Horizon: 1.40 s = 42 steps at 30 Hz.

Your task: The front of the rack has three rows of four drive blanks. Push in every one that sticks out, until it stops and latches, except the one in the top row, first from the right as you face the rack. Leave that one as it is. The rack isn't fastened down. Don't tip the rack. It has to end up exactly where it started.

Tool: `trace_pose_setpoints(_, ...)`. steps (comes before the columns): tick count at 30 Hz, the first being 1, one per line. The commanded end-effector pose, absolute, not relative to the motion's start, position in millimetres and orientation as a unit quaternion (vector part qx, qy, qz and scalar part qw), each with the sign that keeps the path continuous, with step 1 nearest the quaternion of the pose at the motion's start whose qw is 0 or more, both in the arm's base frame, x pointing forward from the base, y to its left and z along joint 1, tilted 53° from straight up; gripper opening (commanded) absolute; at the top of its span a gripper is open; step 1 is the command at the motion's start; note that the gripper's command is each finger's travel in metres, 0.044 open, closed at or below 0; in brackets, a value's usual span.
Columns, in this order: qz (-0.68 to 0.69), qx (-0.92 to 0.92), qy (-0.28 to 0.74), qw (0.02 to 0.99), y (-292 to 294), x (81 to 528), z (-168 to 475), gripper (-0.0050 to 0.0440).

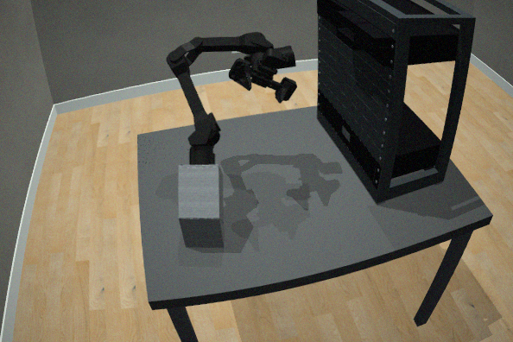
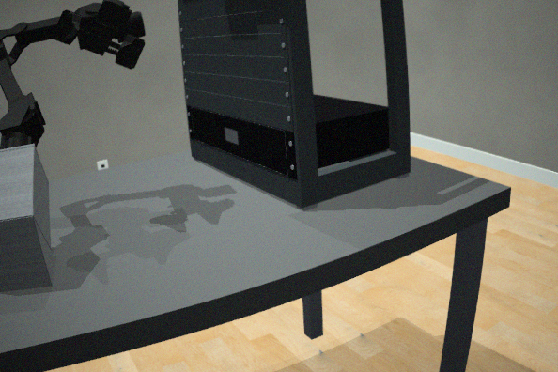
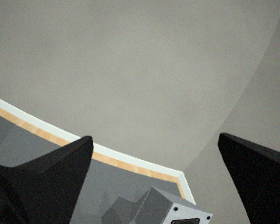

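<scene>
The tall dark rack (image 1: 398, 104) (image 2: 302, 94) stands upright at the far right of the table in the top view, its panelled front towards the arm. The rows of drive blanks cannot be made out, as the front is very dark; which ones stick out cannot be told. My gripper (image 1: 264, 83) (image 3: 158, 141) is open and empty, in the air in front of the rack and clear of it. In the wrist view its two fingers stand wide apart with wall and table beyond; the rack is not in that view.
The arm stands on the table (image 1: 302, 250) (image 2: 225, 254) behind a grey block (image 1: 199, 192) (image 2: 16, 188) (image 3: 158, 205). A black unit with a light label (image 1: 346, 133) (image 2: 231, 135) fills the bottom of the rack's front. The arm's shadow lies between block and rack.
</scene>
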<state>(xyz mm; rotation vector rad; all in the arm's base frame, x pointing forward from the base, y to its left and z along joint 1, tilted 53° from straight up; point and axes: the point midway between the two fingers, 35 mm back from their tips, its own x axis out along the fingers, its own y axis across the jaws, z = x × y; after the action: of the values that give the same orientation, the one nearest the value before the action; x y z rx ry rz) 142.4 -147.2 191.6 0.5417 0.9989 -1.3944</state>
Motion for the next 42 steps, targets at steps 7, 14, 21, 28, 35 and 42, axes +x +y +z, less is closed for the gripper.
trace_pose_setpoints(7,-0.607,0.237,0.431,0.625,-147.8,142.9,193.9,0.0440)
trace_pose_setpoints(14,-0.603,0.231,0.426,0.634,-149.7,143.6,194.6,0.0440)
trace_pose_setpoints(21,-0.595,0.217,0.416,0.653,-153.7,145.0,196.6,0.0440)
trace_pose_setpoints(28,-0.575,0.179,0.389,0.697,-163.4,148.4,201.6,0.0440)
trace_pose_setpoints(35,-0.542,0.126,0.349,0.754,-177.4,152.7,208.7,0.0440)
trace_pose_setpoints(42,-0.509,0.075,0.310,0.800,-190.7,156.3,215.2,0.0440)
